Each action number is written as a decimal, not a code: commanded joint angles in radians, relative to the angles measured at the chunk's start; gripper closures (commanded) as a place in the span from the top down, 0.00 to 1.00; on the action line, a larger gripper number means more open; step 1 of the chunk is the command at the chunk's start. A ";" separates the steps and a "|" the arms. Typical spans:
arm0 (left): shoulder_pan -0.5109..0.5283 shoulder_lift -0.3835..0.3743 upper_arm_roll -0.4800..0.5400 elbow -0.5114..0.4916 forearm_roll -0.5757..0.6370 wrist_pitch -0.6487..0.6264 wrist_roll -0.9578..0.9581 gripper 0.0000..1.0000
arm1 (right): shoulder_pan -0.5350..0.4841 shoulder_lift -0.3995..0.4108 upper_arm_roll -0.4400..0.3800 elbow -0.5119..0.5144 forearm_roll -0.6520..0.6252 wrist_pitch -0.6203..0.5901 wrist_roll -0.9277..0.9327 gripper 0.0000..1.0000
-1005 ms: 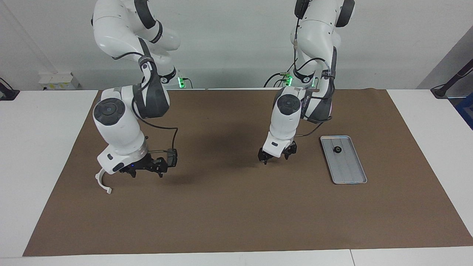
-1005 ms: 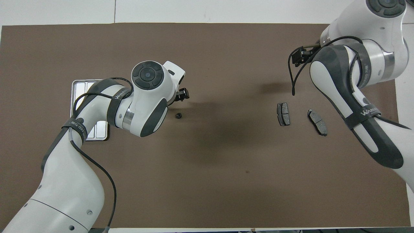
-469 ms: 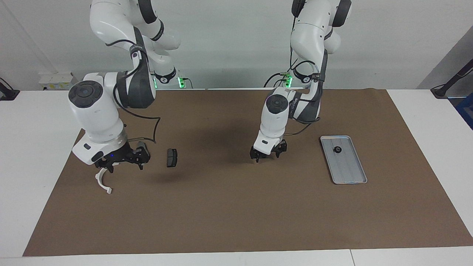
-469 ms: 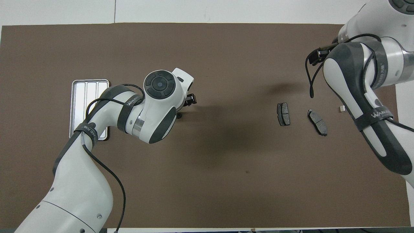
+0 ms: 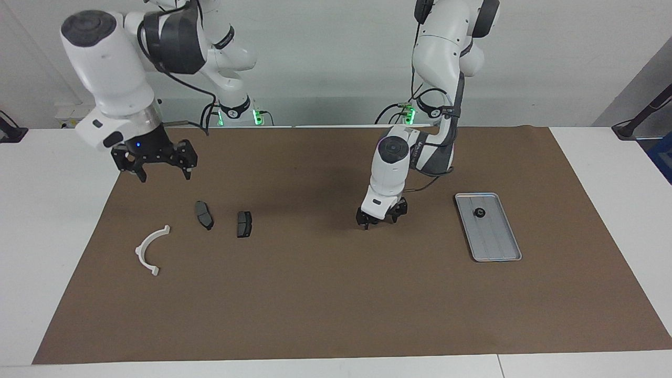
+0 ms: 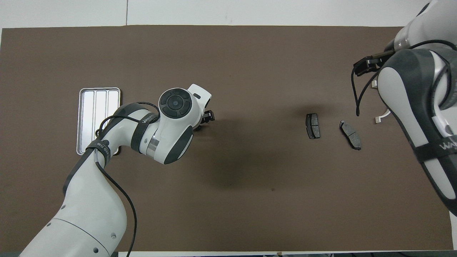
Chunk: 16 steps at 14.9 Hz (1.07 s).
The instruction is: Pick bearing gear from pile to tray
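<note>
Above the pile point(image 5: 203, 215), the right gripper point(image 5: 156, 167) moves high, jaws spread, empty. Mid-table, the left gripper point(image 5: 377, 219) sits low over the mat, spread too; any gear beneath is hidden. The tray point(image 5: 501, 244), holding one gear point(image 5: 479, 212), lies near it toward the left arm's end.

Even, bright overhead lighting, no harsh glare. Soft diffuse shadow on the brown mat point(image 5: 336, 294) mid-table, plus a smaller one under the left gripper point(image 5: 376, 218). Both views sharp except slight motion blur on the right arm point(image 6: 425, 107) at the overhead frame's edge.
</note>
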 commanded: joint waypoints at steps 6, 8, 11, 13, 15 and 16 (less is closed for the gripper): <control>-0.032 -0.046 0.012 -0.068 0.005 0.008 -0.026 0.97 | 0.043 -0.177 -0.011 -0.118 0.048 -0.120 0.094 1.00; -0.030 -0.048 0.014 -0.074 0.005 0.010 -0.021 0.91 | 0.043 -0.187 -0.011 -0.118 0.060 -0.157 0.101 1.00; -0.032 -0.048 0.012 -0.073 0.005 0.002 -0.024 0.40 | 0.043 -0.190 -0.010 -0.112 0.099 -0.175 0.138 1.00; -0.032 -0.048 0.014 -0.068 0.005 -0.004 -0.026 0.09 | 0.043 -0.190 -0.007 -0.108 0.108 -0.166 0.161 1.00; -0.030 -0.048 0.015 -0.059 0.005 -0.021 -0.026 0.00 | 0.043 -0.189 -0.005 -0.107 0.117 -0.158 0.170 1.00; -0.023 -0.046 0.017 -0.050 0.007 -0.035 -0.019 0.00 | 0.040 -0.187 -0.004 -0.107 0.128 -0.151 0.189 1.00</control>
